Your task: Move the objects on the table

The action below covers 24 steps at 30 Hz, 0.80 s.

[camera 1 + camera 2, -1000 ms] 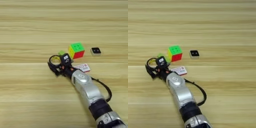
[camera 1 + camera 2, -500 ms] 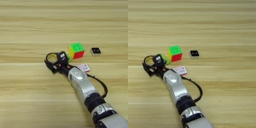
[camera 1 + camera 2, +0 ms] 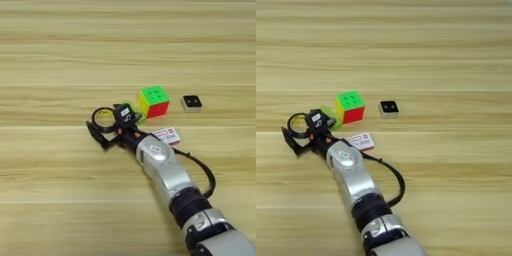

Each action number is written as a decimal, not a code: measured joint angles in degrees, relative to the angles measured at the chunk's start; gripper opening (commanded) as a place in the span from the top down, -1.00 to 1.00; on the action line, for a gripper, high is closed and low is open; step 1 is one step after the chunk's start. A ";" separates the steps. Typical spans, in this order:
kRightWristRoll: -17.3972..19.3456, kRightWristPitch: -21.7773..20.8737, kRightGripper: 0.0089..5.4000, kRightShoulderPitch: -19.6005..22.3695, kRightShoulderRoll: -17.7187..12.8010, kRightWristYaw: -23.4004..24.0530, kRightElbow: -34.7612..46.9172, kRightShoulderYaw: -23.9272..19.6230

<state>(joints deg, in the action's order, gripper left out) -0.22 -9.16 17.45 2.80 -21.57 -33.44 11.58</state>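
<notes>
Left eye view shows a broad wood-grain table (image 3: 60, 200) with horizontal plank stripes, carrying a puzzle cube (image 3: 153, 101) with a green top and red side, a small black-topped block (image 3: 191, 103) with white dots to its right, a flat red-and-white card box (image 3: 167, 135) below the cube, and a lime green bar (image 3: 134, 111) partly hidden at the cube's left. The silver forearm reaches from the bottom right up and leftward, a black cable looping beside it. Its right gripper (image 3: 102, 127) has black fingers spread around a thin black tape ring (image 3: 96, 116); they are not gripping it.
</notes>
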 measured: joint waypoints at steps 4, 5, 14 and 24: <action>-0.50 0.91 -0.98 -3.15 -0.35 0.54 8.31 0.36; -0.53 1.00 -0.98 -3.32 -0.37 0.67 8.79 0.37; -1.01 3.60 -0.98 -6.62 -2.02 5.31 28.58 -2.37; -1.30 4.55 -0.98 -3.18 -6.69 14.29 22.58 -13.10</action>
<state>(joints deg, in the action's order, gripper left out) -1.52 -4.60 14.27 -3.89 -7.28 -10.86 -1.52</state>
